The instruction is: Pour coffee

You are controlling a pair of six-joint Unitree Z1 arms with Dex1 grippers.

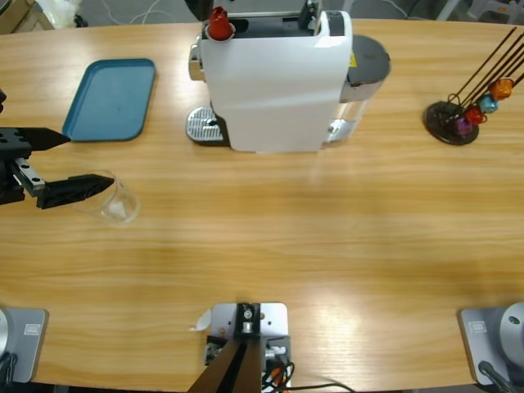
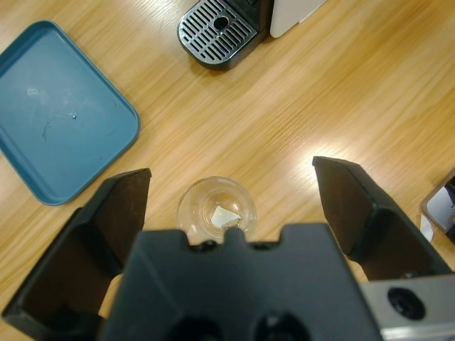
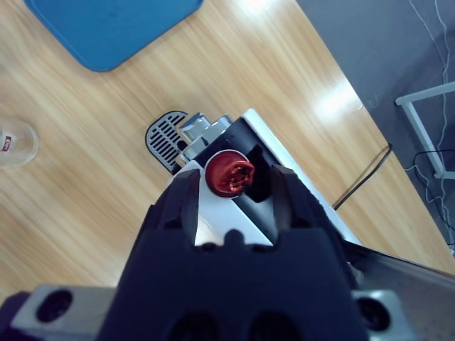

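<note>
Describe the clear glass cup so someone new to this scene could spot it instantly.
Start at the white coffee machine at the table's far edge, then go to the blue tray beside it. The clear glass cup stands on the bare wood just in front of that tray, between the left gripper's open black jaws. It is the only transparent object there.

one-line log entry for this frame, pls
left hand: open, astride glass cup | right hand: partly open at red capsule, over coffee machine | coffee: none visible
</note>
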